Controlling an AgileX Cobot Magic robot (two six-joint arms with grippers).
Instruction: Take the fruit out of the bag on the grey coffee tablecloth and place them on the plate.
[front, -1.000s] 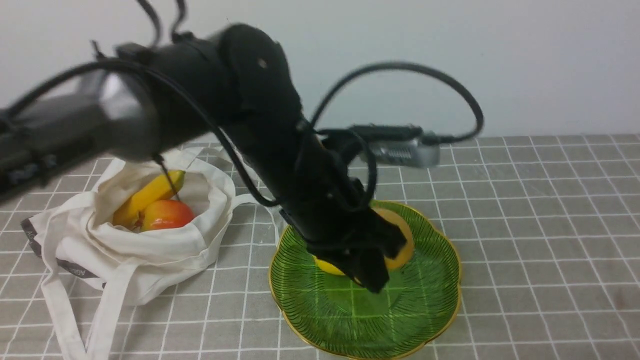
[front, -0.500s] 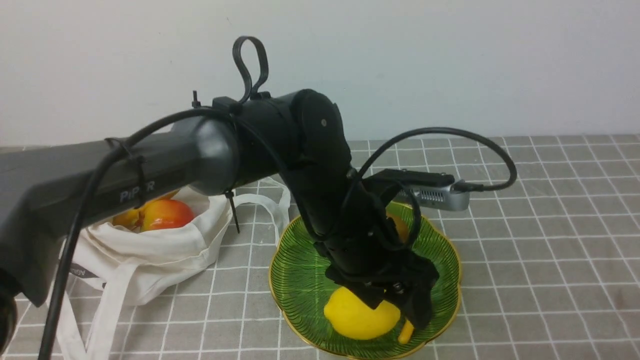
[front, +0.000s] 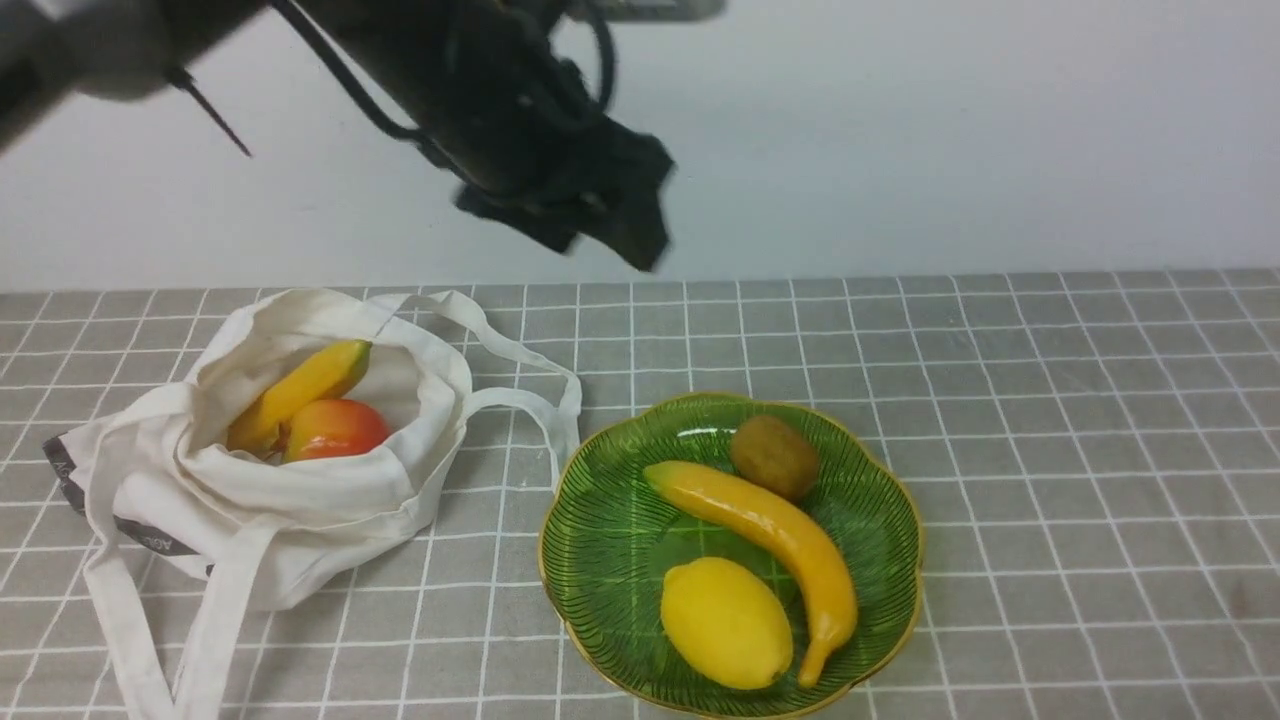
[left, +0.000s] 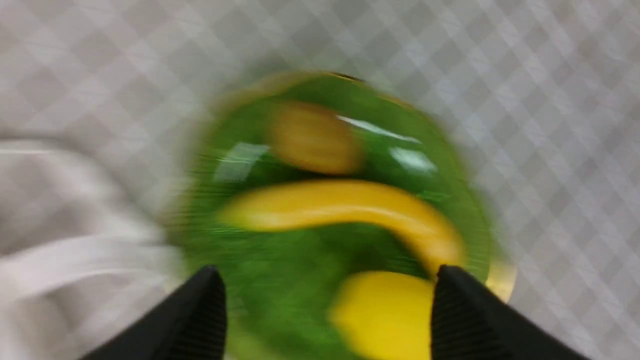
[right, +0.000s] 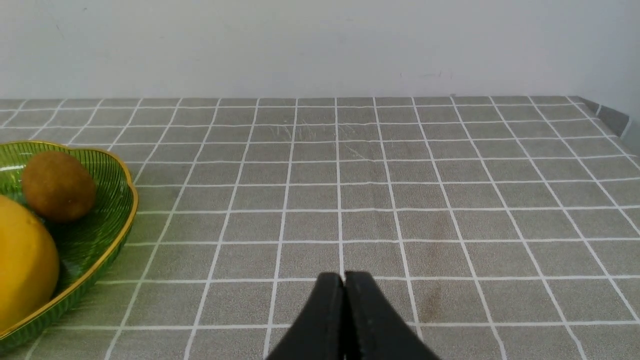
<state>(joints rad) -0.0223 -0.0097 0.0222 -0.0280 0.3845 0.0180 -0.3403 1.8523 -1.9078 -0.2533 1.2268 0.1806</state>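
While the left gripper (left: 328, 272) hangs high above the table, jaws spread wide with nothing between them, the fruit is split between two spots. On the plate (front: 600, 500) there's a long yellow-orange banana (front: 770, 525) lying diagonally across the middle, a fat yellow lemon (front: 725, 622) just beside it on the near side, and a small brown kiwi (front: 775, 457) right behind it on the far side. All glossy and plasticky-looking. The plate's translucent green glass with fine dark ribs and a wavy gold rim.

The bag (front: 300, 500), floppy off-white cloth with long straps, sits slumped left of the plate. Its mouth is open, with a green-tipped banana (front: 300, 385) and a red-orange apple (front: 335, 428) inside, touching each other.

The right gripper (right: 344, 280) is over bare cloth near the plate's edge, jaws pressed together, holding nothing.

Everything's on the grey tablecloth (front: 1050, 450), thin white grid lines, with a plain white wall (front: 950, 130) behind. Left wrist view is badly blurred.
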